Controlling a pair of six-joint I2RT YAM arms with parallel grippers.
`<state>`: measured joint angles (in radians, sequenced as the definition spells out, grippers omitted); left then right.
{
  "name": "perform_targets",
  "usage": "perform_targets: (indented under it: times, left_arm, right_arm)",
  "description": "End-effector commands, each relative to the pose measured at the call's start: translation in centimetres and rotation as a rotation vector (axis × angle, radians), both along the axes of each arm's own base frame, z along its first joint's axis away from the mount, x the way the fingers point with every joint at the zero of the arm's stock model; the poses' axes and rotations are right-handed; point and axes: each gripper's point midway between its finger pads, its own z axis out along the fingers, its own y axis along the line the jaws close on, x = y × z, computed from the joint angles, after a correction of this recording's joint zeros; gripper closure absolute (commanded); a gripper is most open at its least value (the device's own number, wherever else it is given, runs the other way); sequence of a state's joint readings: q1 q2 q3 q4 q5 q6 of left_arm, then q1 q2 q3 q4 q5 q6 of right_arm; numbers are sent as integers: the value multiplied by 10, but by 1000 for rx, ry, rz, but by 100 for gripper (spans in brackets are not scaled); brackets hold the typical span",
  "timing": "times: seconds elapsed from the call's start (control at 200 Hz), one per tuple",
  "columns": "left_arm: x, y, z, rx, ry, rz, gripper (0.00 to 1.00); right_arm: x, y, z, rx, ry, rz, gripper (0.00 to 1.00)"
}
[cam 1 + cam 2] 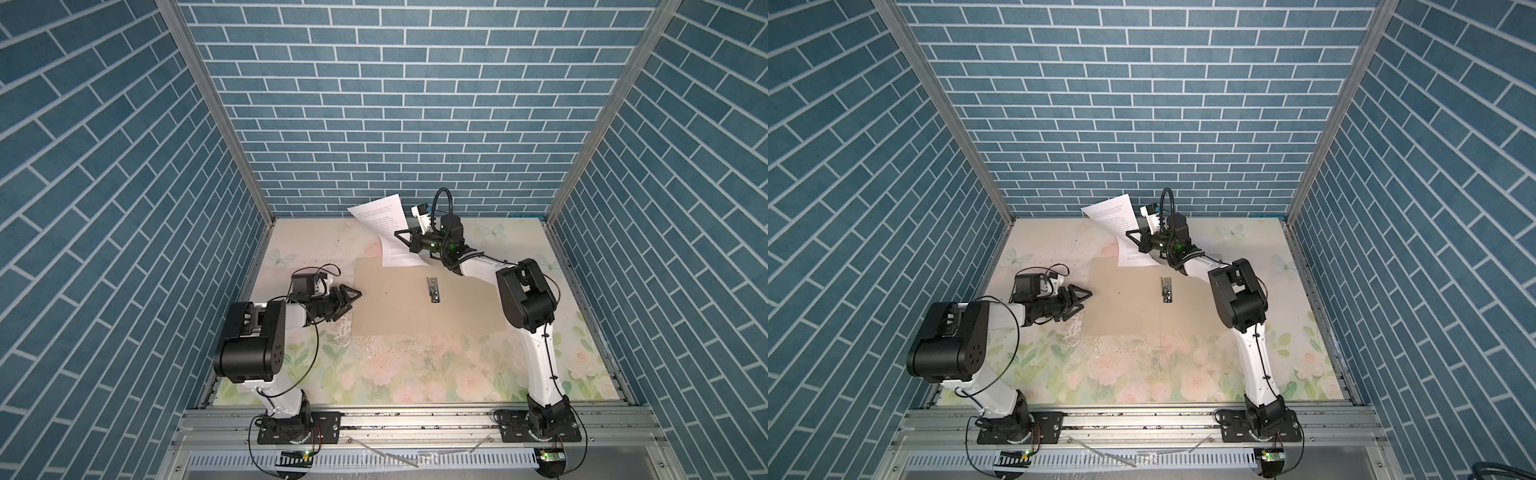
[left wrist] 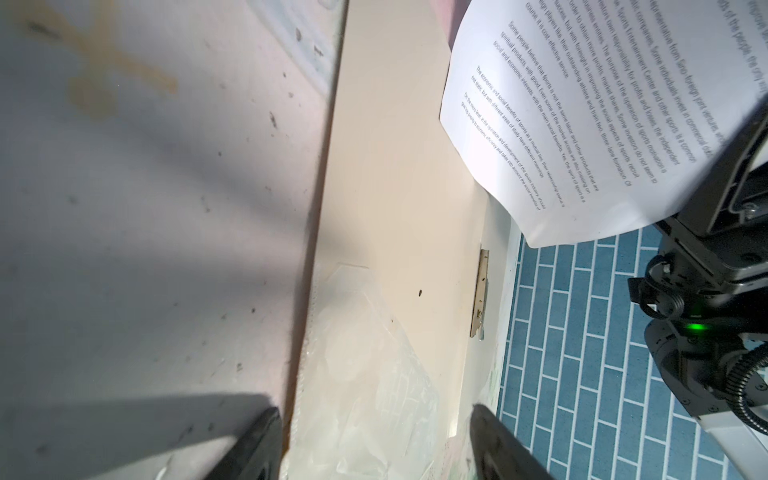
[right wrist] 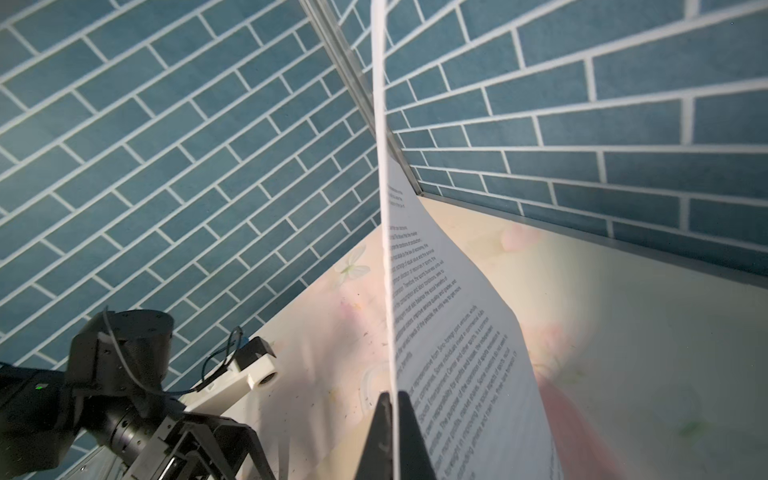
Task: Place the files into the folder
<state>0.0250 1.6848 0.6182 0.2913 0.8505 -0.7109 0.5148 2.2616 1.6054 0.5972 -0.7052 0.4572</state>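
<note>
In both top views the right claw (image 1: pixel 400 236) was clamped on one edge of the text sheet (image 1: pixel 382 224). The sheet hung curled in the air with its lower corner over the far edge of the folder (image 1: pixel 399 307). The folder lay opened flat on the floral worktop (image 1: pixel 415 374), its metal clip (image 1: pixel 432 289) near the middle, and the left claw (image 1: pixel 354 296) sat spread and empty just beside the folder's left edge. We judged the step in hand to be carrying this sheet to the folder. In the left wrist view the left claw (image 2: pixel 374 419) showed its jaws apart with nothing between them, over the folder (image 2: pixel 395 166) edge. A clear film (image 2: pixel 365 374) lay there, perhaps a plastic sleeve, though it was too washed out for us to say. In the right wrist view the right claw (image 3: pixel 392 405) pinched the text sheet (image 3: pixel 449 332) edge-on, the paper bowing away above it. The next move, we judged, called for lowering the sheet flat onto the folder's face, clear of the clip. It called for letting go only once the limp paper rested there.
</note>
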Motion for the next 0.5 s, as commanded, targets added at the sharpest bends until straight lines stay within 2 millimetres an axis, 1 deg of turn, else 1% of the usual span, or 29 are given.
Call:
perform_targets:
  times: [0.0,0.065,0.07,0.075,0.085,0.155,0.285,0.415,0.495]
  left_arm:
    - [-12,5,-25,34,86,19,27]
    - [-12,4,-25,31,86,15,27]
    - [-12,4,-26,31,87,14,27]
    - [-12,4,-25,32,86,14,27]
    - [-12,4,-26,32,87,15,27]
    - [-13,4,-26,33,86,12,27]
    - [-13,3,-26,27,80,5,27]
    - [-13,2,-28,11,75,5,27]
    - [-13,1,-29,2,76,6,27]
  right_arm:
    - [9,-10,26,-3,21,-85,100]
    - [12,-12,25,-14,39,-101,100]
    - [11,-12,35,-6,27,-103,100]
    - [11,-13,39,-3,23,-106,100]
    - [11,-14,43,-1,21,-113,100]
    - [12,-16,51,7,12,-125,100]
    - [8,-12,56,27,25,-86,100]
    - [3,-8,56,80,39,-59,100]
    - [-4,-2,56,105,39,-32,100]
